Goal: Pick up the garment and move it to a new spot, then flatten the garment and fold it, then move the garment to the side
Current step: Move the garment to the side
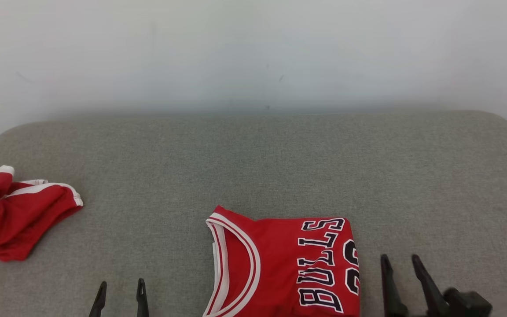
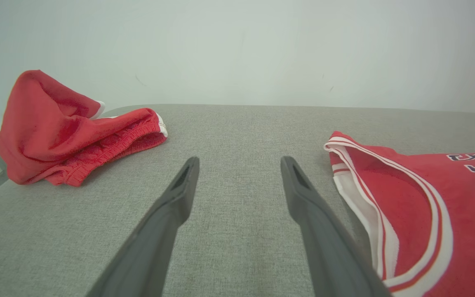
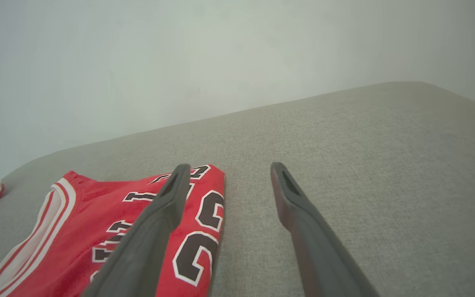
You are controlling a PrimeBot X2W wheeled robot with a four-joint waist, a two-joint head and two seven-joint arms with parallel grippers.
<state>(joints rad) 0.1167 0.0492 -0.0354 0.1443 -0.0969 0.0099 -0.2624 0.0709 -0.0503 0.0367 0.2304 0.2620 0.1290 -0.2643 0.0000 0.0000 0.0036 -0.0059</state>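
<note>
Head view, contents as laid out: grey cloth-covered worktop [image 1: 280, 158] with rounded far corners, set against a plain white wall [image 1: 253, 53]. Item one, the jersey [image 1: 280, 264], red with white and dark trim, lies folded flat at the near middle of the worktop, its near part cut off by the bottom of the frame. Its collar opening faces the robot's left, and its straight folded edge faces the robot's right. The word BULLS runs away from the robot along the right half, with dark numerals just beside it at the folded edge. Which side of the fold is longer cannot be told. Item two, red shorts [image 1: 16, 215] with white trim, lie crumpled at the far left edge, well apart from the jersey, with bare cloth between them. Item three, the left gripper [image 1: 122, 282], sits near the bottom, left of the collar, fingers spread and empty over bare cloth. Item four, the right gripper [image 1: 399, 257], sits just beside the jersey's folded edge, fingers spread and empty. In the right wrist view one finger crosses in front of the numerals; whether it touches the cloth cannot be told.
</note>
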